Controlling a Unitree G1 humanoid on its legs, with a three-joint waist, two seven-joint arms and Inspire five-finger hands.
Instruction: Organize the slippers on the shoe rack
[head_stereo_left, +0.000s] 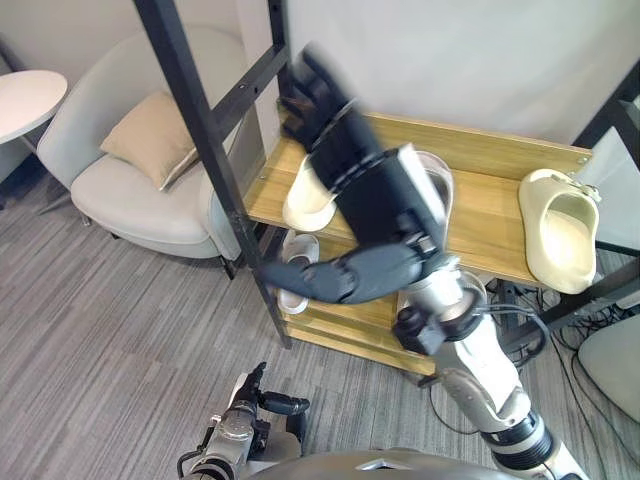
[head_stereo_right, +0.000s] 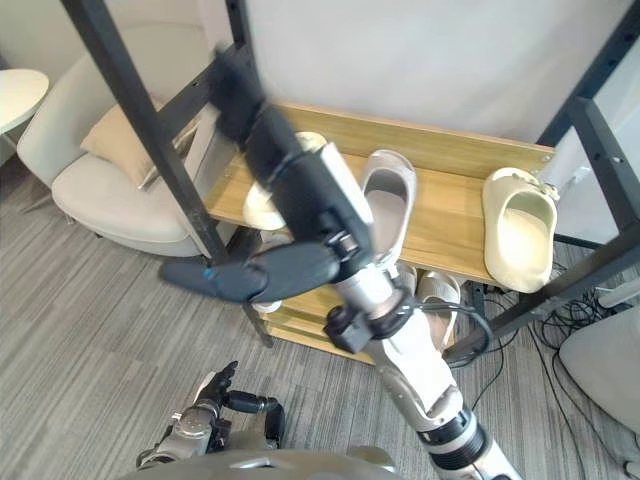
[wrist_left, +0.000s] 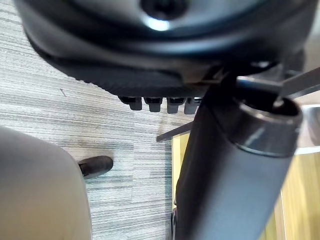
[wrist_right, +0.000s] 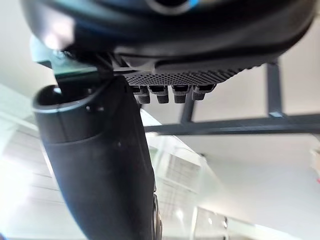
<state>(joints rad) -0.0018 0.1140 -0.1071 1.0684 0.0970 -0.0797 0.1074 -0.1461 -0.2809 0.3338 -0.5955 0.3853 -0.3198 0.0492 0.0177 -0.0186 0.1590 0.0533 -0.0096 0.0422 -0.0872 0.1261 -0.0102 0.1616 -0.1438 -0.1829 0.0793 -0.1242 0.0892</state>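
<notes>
Left eye view: the left hand (head_stereo_left: 250, 405) hangs low, fingers relaxed and empty. The right hand (head_stereo_left: 375, 200), fingers straight, holds nothing before the shoe rack (head_stereo_left: 480, 160). On the top shelf a white slipper (head_stereo_left: 305, 200) lies near the left edge and a cream slipper (head_stereo_left: 560, 230) at the right edge. Both look light and soft, best pinched at the strap. A black upright (head_stereo_left: 200, 130) crowds the left approach, an armchair (head_stereo_left: 150, 190) beyond.
</notes>
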